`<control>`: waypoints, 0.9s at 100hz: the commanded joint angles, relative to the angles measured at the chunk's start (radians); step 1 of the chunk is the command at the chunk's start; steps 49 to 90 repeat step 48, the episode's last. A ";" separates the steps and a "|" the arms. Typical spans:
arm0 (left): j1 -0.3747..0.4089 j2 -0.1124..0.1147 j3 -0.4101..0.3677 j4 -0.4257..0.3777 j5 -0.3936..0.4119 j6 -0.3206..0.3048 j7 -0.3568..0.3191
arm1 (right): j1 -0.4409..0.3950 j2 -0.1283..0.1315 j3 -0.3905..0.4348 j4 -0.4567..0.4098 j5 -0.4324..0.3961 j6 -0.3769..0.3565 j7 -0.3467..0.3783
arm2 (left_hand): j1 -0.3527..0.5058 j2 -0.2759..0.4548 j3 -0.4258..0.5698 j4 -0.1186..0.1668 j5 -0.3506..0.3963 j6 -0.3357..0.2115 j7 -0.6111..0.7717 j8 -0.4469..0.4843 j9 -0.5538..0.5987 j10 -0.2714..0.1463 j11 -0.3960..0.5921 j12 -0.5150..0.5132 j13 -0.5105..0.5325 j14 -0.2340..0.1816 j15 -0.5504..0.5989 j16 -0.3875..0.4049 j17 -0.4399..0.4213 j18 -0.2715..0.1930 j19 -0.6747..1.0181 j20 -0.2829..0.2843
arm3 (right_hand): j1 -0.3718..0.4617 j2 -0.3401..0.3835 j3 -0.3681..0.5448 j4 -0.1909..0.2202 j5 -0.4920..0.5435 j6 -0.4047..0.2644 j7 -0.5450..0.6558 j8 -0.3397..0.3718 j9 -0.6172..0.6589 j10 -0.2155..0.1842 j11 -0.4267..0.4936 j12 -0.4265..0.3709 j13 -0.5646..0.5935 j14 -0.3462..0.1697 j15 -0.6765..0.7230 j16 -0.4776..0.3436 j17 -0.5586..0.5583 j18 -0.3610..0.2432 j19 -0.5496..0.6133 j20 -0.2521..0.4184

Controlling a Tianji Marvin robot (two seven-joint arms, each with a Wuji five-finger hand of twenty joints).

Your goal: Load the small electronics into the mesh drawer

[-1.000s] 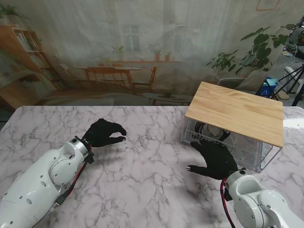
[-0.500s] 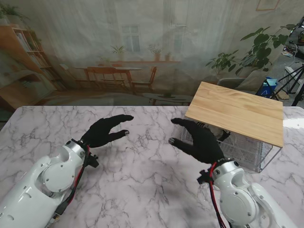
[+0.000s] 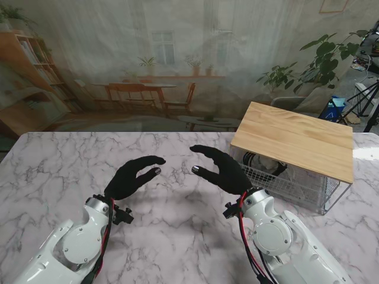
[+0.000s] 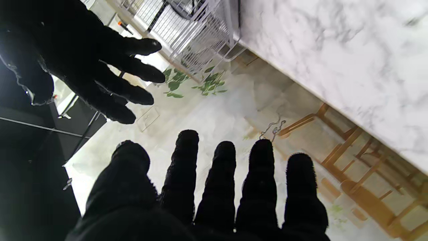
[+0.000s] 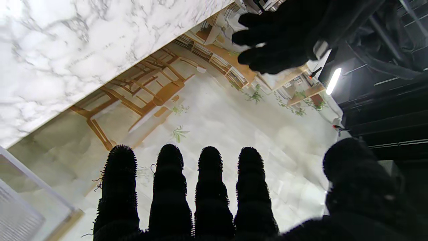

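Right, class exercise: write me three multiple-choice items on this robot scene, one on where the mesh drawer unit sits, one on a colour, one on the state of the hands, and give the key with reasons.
1. Where on the marble table is the mesh drawer?
A. On the robot's left, nearer to me
B. On the robot's right, farther from me
C. Between the two hands

2. What colour are the gloves on both hands?
A. White
B. Red
C. Black

3. What are the left hand and right hand holding?
A. Nothing, fingers apart
B. One cable each
C. The wooden top together

Key: 1 B, the drawer sits right of the right hand in the stand's view. 2 C, both are black in every view. 3 A, both wrist views show spread fingers with nothing between them.
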 commanded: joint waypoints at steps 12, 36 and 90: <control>0.004 0.003 0.008 0.031 0.023 0.037 -0.063 | 0.004 -0.004 0.002 0.047 0.050 0.016 0.023 | 0.018 0.024 -0.022 -0.006 -0.007 0.011 0.000 0.005 0.010 -0.014 0.015 0.014 0.001 -0.003 0.013 0.010 -0.021 0.015 0.007 0.019 | 0.002 -0.006 0.013 0.013 -0.007 -0.051 0.021 0.002 -0.003 -0.038 -0.001 0.002 -0.006 -0.047 0.040 -0.012 -0.006 -0.036 0.016 0.004; -0.002 0.003 0.005 0.050 0.059 0.044 -0.045 | 0.034 -0.006 -0.007 0.072 0.064 0.034 0.034 | 0.017 0.031 -0.022 -0.005 -0.015 0.017 -0.001 -0.005 0.007 -0.012 0.024 0.017 0.002 -0.002 0.017 0.015 -0.020 0.016 0.008 0.024 | 0.005 -0.008 0.012 0.013 0.001 -0.056 0.034 -0.008 0.008 -0.043 -0.003 0.001 -0.009 -0.060 0.037 -0.018 -0.008 -0.036 0.011 0.003; -0.012 0.004 0.006 0.064 0.068 0.046 -0.045 | 0.047 -0.008 -0.014 0.080 0.072 0.039 0.035 | 0.017 0.034 -0.022 -0.005 -0.016 0.019 0.000 -0.010 0.005 -0.012 0.027 0.017 -0.001 -0.002 0.018 0.018 -0.022 0.014 0.008 0.026 | 0.006 -0.008 0.011 0.013 -0.001 -0.053 0.039 -0.013 0.008 -0.045 -0.003 0.002 -0.010 -0.061 0.036 -0.021 -0.008 -0.038 0.009 0.002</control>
